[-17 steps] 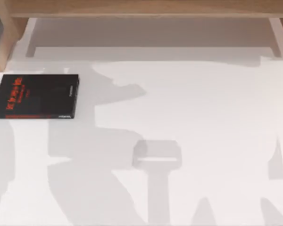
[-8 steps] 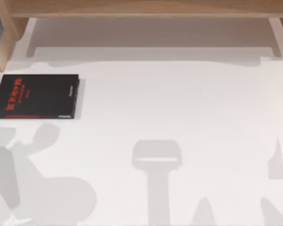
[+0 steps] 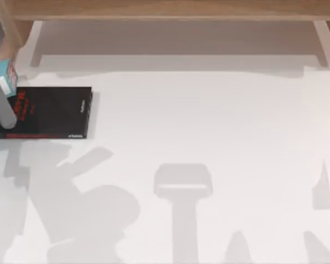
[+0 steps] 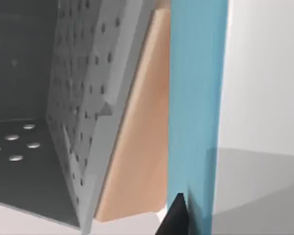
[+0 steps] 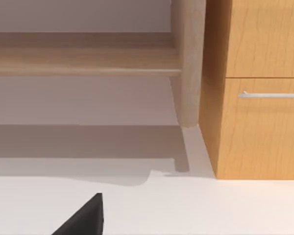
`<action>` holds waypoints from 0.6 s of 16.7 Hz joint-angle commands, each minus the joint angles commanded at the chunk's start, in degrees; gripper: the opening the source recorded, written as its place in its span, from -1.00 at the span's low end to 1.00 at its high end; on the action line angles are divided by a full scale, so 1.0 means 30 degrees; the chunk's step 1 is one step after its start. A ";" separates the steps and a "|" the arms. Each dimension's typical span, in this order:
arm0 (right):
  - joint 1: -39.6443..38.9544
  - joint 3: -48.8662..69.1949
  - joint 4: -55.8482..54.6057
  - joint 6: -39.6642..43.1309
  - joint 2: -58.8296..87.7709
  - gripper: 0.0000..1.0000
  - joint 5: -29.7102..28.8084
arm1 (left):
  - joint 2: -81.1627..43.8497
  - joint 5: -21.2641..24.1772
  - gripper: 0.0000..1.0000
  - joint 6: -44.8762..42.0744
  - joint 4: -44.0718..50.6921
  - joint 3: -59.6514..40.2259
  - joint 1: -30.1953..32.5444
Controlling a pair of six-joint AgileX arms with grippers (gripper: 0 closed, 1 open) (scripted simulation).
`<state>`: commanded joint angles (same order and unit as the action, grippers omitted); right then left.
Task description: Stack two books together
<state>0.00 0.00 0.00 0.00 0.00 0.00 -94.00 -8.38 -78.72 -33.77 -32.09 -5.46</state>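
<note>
Top view: the left pincer point(image 3: 1, 104) has just arrived over the black book point(image 3: 49, 113) at the counter's left edge, pinching the light-blue book point(image 3: 3, 74). Left wrist view: that blue book point(image 4: 196, 107) hangs upright, ready for stacking. Right wrist view: right pincer parked; I cannot tell its fingers' state.

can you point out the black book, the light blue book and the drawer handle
black book point(image 3: 55, 113), top view, on its bare cover
light-blue book point(image 4: 193, 98), left wrist view, on its blue face
drawer handle point(image 5: 272, 94), right wrist view, on the metal bar

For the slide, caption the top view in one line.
Left arm carries the light-blue book in over the black book lying flat at the white table's left edge.
</note>
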 joint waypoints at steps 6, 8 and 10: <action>0.0000 0.0000 0.0000 0.0000 0.0000 1.00 0.0000 | -0.0977 0.1799 -1.00 -0.3261 -0.0234 -0.0174 0.3876; 0.0000 0.0000 0.0000 0.0000 0.0000 1.00 0.0000 | -0.0977 0.1799 -1.00 -0.3261 -0.0234 -0.0174 0.3876; 0.0000 0.0000 0.0000 0.0000 0.0000 1.00 0.0000 | -0.0977 0.1799 -1.00 -0.3261 -0.0234 -0.0174 0.3876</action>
<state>0.00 0.00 0.00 0.00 0.00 0.00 -96.93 -2.98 -88.51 -34.47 -32.61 6.17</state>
